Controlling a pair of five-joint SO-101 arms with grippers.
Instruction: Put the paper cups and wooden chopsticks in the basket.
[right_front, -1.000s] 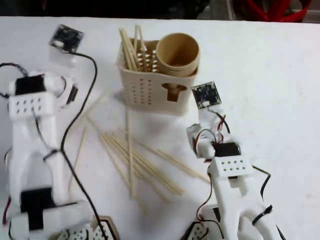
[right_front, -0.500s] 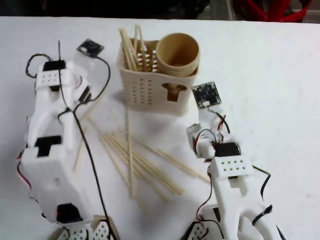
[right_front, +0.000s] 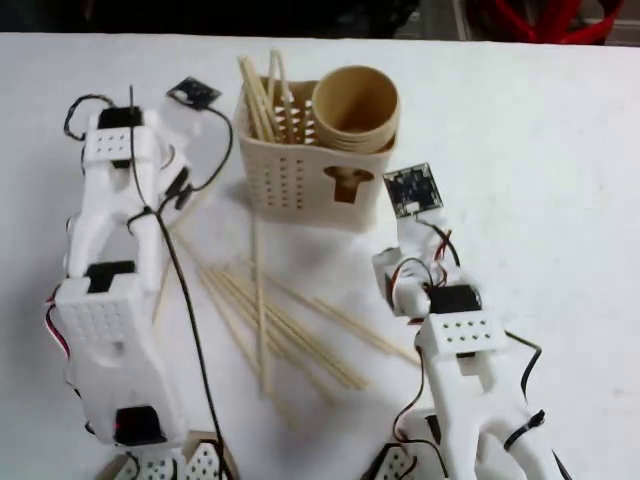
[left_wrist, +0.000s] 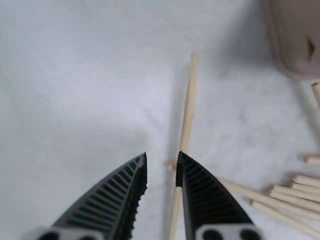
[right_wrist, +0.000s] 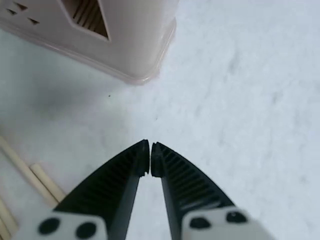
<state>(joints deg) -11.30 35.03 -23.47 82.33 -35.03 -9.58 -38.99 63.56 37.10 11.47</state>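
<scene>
**A:** Left hand (left_wrist: 161, 157) is down low over the desk (right_front: 550, 150), fingers parted by a narrow gap, nothing gripped.

**B:** And a single chopstick (left_wrist: 187, 110) lies flat right there. It points away past the fingertips and runs back under one finger. Whether that finger touches it, I can't quite tell from this angle.

**A:** Off to that finger's side, the loose chopsticks (left_wrist: 280, 195) are spread flat on the desk, their ends pointing in toward the hand.

**B:** The basket (left_wrist: 295, 40) sits ahead of the hand on that same side, apart from the fingertips.

**A:** From above, the basket stands upright. The cups (right_front: 355, 105) are nested inside it, and a bundle (right_front: 260, 100) of chopsticks leans out of it beside them.

**B:** Over to the right hand (right_wrist: 150, 146): fingers closed tip to tip, holding nothing, poised over the desk.

**A:** A basket corner is ahead of those tips, near but not touching. A couple of chopstick ends lie back beside the hand.
</scene>
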